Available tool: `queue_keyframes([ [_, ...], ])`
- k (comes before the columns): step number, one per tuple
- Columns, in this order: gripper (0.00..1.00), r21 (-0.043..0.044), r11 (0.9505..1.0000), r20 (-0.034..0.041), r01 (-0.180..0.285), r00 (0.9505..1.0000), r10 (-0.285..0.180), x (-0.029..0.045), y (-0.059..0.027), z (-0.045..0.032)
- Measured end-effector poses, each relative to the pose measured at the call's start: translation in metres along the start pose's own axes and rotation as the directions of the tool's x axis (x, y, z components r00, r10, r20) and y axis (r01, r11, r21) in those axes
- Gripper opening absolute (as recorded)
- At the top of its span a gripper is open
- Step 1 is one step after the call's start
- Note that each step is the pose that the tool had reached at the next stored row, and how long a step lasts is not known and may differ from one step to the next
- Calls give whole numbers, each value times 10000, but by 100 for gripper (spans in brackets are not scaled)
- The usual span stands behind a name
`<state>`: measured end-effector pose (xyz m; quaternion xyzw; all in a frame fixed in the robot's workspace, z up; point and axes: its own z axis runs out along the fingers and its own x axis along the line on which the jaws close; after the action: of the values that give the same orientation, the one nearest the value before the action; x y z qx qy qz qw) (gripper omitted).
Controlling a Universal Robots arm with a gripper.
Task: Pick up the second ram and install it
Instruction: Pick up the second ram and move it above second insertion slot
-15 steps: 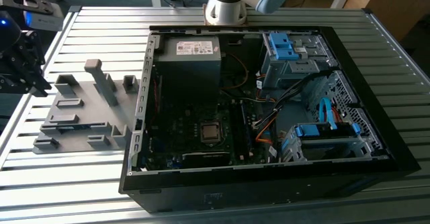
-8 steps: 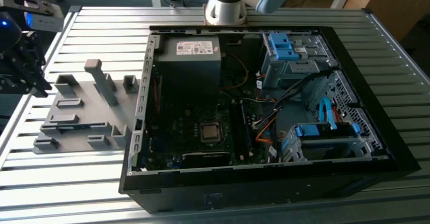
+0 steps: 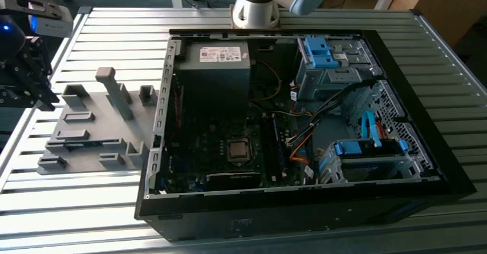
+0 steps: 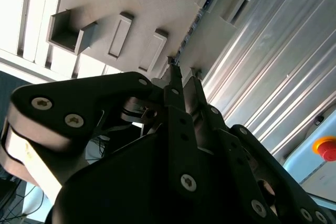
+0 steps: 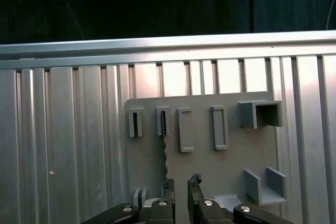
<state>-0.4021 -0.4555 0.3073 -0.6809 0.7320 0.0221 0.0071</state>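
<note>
The gripper (image 5: 181, 186) has its two dark fingers (image 5: 168, 188) a narrow gap apart, with the grey plate showing through the gap in the first wrist view. It holds nothing. Its tips hang over the grey plate (image 5: 210, 174), above the near end of the second ram (image 5: 165, 153). In both wrist views the ram's line runs up to one fingertip rather than into the gap, and whether that fingertip touches it cannot be told.

The second ram stands on its long edge on the plate, so it is seen edge-on as a thin, dark, slightly bumpy strip. Its far end sits in a small slotted block (image 5: 163, 121), the second in a row of upright blocks along the plate's far side. In the second wrist view the ram (image 4: 195, 22) stretches away from the fingertips toward the same kind of slotted block. Its flat faces, chips and label are turned out of sight.

The plate lies on a ribbed metal table (image 5: 63, 145). In the exterior view it sits just beside an open computer case (image 3: 304, 151), at the exterior view's left of it.
</note>
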Motion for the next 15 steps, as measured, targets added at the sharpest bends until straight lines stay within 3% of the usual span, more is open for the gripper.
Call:
queue_keyframes([
  [15, 25, -1, 10000, -3, -1, 10000, 1, 2, -1, 37],
])
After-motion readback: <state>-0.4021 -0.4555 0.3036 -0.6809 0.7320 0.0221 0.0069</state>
